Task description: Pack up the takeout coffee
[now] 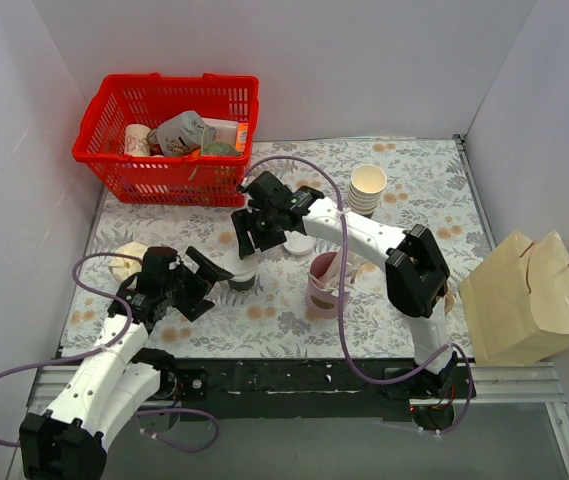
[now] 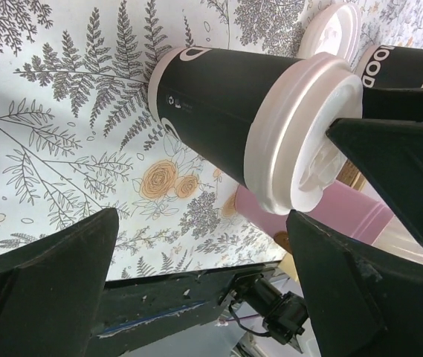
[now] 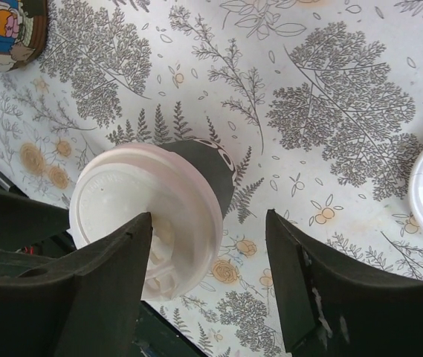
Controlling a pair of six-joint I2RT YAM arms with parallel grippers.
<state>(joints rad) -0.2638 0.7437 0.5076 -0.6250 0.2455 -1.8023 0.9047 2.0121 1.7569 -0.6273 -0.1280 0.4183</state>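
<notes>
**Takeout coffee (image 1: 242,280) upright between two open grippers**

The lidded black cup stands on the floral tablecloth (image 1: 404,170), left of centre, near the pink cup (image 1: 322,285) and a loose white lid (image 1: 301,243).

The right gripper (image 3: 210,217) hangs above it with its jaws spread. In its wrist view one finger overlaps the lid's edge, and the other stands well clear of the cup wall. The left gripper (image 2: 200,223) faces the cup from the side, jaws also wide and holding nothing.

The step in hand looks like the release. The right arm is the likelier carrier, since the paper bag (image 1: 529,295) is on its side.

For the next grasp, centre the jaws on the cup first. Then come down past the lid and close on the paper wall below the rim (a pinch on the lid could pop it off). Squeeze lightly and keep the cup upright.

I cannot tell whether that near finger touches the lid. From above, the right gripper covers part of the cup. A dark printed object at the top right of the left wrist view is cut off. How wide the bag's mouth gapes is unclear.
</notes>
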